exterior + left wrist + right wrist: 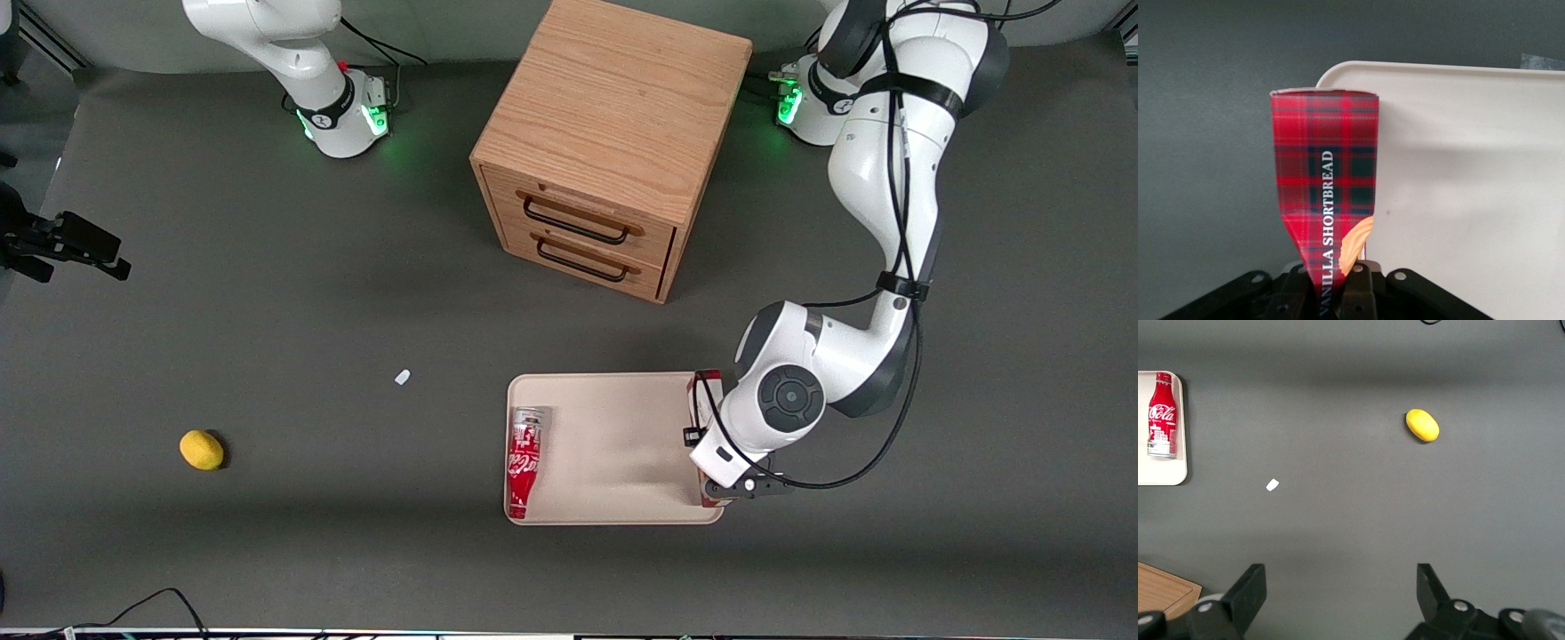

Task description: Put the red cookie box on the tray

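A: Shown nearest: gripper (1331, 293) clamped on the red cookie box (1326, 180), held over the tray (1458, 167) rim at the working arm's end, partly over bare table (1205, 167).

B: Best handled by shifting inward until the whole box clears the rim, then lowering flat before letting go.

A: Room for that?

B: Plenty, judging by the bare middle of the tray; red bottle (524, 462) lying along the edge toward the parked arm's end, well apart. Farther off: wooden cabinet (613, 142), clear of the path. Lemon (202, 450) and white scrap (402, 377) well away.
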You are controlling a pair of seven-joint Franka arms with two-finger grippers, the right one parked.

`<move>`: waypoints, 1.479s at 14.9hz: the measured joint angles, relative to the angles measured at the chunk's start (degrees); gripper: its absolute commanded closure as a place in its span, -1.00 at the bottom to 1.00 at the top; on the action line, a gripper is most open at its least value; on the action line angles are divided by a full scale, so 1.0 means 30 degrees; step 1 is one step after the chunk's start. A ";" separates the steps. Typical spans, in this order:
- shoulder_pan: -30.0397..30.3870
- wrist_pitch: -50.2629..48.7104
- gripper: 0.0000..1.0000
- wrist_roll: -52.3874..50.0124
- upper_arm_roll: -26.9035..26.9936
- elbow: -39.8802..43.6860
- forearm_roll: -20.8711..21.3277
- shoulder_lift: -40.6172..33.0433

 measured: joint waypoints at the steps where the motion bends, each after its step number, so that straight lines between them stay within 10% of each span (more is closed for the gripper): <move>1: -0.0028 0.0267 1.00 0.0000 0.0003 0.0002 0.0001 0.0147; 2: -0.0072 0.0480 0.91 0.0000 0.0004 0.0009 0.0001 0.0299; 3: -0.0116 0.0615 -0.34 0.0000 0.0011 0.0013 0.0003 0.0391; 4: -0.0153 0.0647 -0.99 0.0000 0.0038 0.0017 0.0016 0.0401; 22: 0.0349 -0.0764 -1.00 -0.0047 0.0292 -0.0119 -0.1165 -0.2706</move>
